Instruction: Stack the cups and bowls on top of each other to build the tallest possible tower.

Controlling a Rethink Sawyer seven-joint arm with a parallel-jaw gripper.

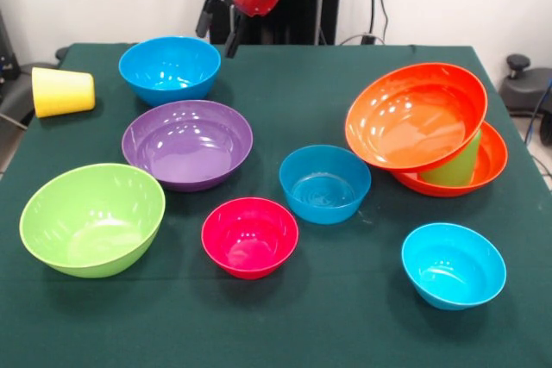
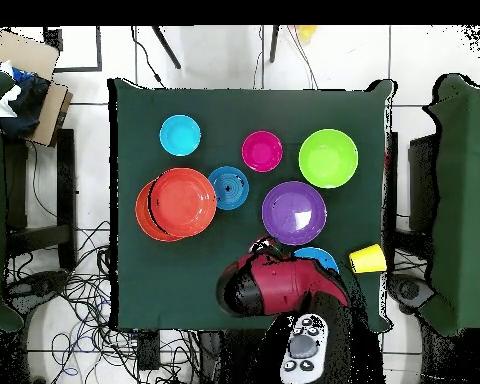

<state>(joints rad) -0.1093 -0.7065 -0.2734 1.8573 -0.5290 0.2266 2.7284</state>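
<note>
My gripper hangs at the table's far edge, just right of a blue bowl, fingers apart and empty. The yellow cup lies on its side at the far left. The purple bowl, lime green bowl, pink-red bowl, second blue bowl and small cyan bowl stand apart, upright. At the right, one orange bowl leans tilted on the light green cup, which stands in the other orange bowl.
In the overhead view my red arm covers most of the far blue bowl, with the yellow cup beside it near the table edge. Other green-covered tables flank the table. Cables lie on the floor.
</note>
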